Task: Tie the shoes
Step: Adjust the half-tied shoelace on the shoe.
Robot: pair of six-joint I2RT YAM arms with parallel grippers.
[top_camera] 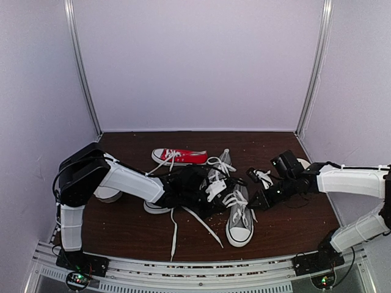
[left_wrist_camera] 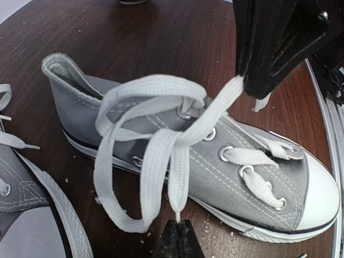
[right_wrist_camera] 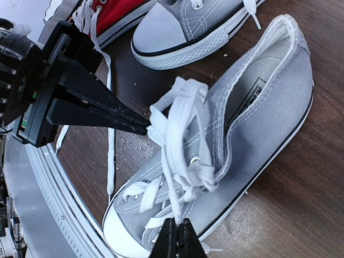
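One grey shoe [top_camera: 239, 224] stands upright between the arms, its white toe cap toward the near rail. Its white lace [left_wrist_camera: 161, 156] is drawn up into loops over the eyelets. My left gripper [left_wrist_camera: 178, 228] is shut on a lace strand just beside the sole. My right gripper [right_wrist_camera: 178, 228] is shut on another strand over the tongue [right_wrist_camera: 252, 86]. In the left wrist view the right gripper [left_wrist_camera: 243, 81] pinches the lace from the far side. The left gripper [right_wrist_camera: 146, 128] shows at the loops in the right wrist view. The second grey shoe [right_wrist_camera: 177, 27] lies just behind.
A red sneaker [top_camera: 180, 157] lies at the back of the brown table [top_camera: 122, 232]. Loose lace ends [top_camera: 173, 235] trail toward the metal rail [top_camera: 183, 268] at the near edge. White crumbs dot the wood. White walls enclose three sides.
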